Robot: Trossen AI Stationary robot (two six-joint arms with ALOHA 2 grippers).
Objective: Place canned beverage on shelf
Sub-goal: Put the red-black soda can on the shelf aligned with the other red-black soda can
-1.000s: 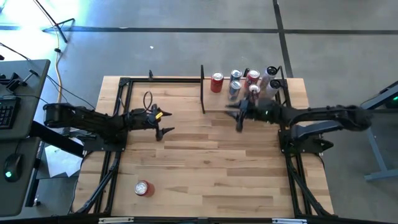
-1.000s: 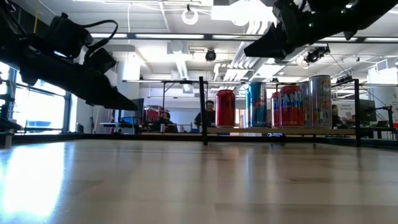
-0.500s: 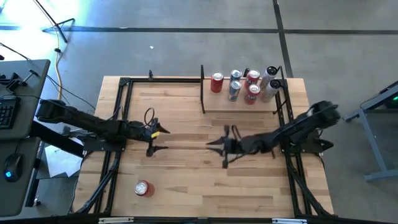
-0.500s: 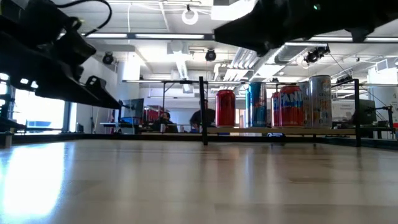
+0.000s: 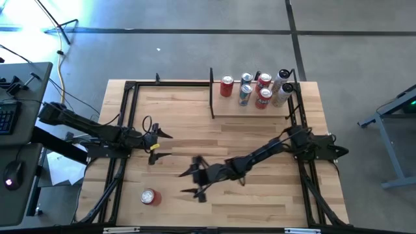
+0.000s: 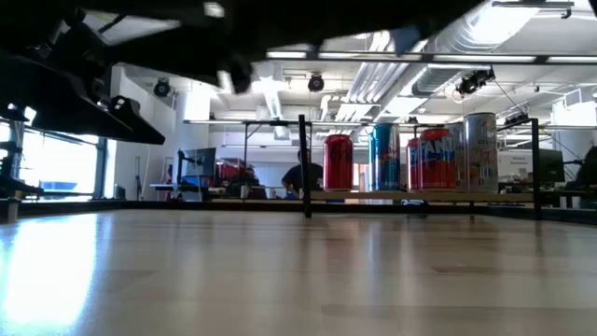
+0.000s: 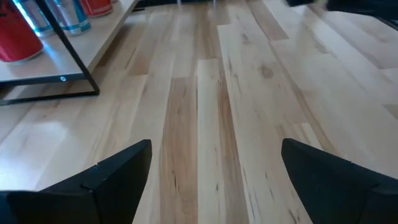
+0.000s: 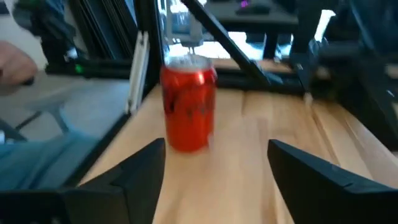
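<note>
Red and upright, a lone can (image 5: 150, 196) stands on the slatted wooden tabletop (image 5: 260, 201) near its front-left corner, well apart from the other drinks. In the right wrist view the same can (image 8: 188, 109) stands ahead, framed between the two dark fingers (image 8: 134, 168), with bare wood between it and them.

Just right of that can, and a little farther in, the right gripper (image 5: 193, 182) hangs over the boards with its fingers spread and nothing between them. Its arm stretches back across the table toward the right-hand frame.

Farther in on the left side, the left gripper (image 5: 158, 145) waits over the tabletop, also spread wide and empty. Its wrist view shows only plain planks between its fingers (image 7: 118, 171), with the black bars and some cans at the far corner of that picture.

At the far right of the table lies the shelf (image 5: 224, 107), a pale wood panel flanked by thin black bars. On its far edge stands a cluster of cans: a red one (image 5: 226, 86) at the left, then a blue-and-silver one (image 5: 245, 95), more red ones and silver ones beside them. From table height the row shows upright on the shelf (image 6: 420, 197), the red can (image 6: 338, 162) leftmost and a tall silver one (image 6: 479, 152) at the right.

Beyond the table, people sit in the room behind.
</note>
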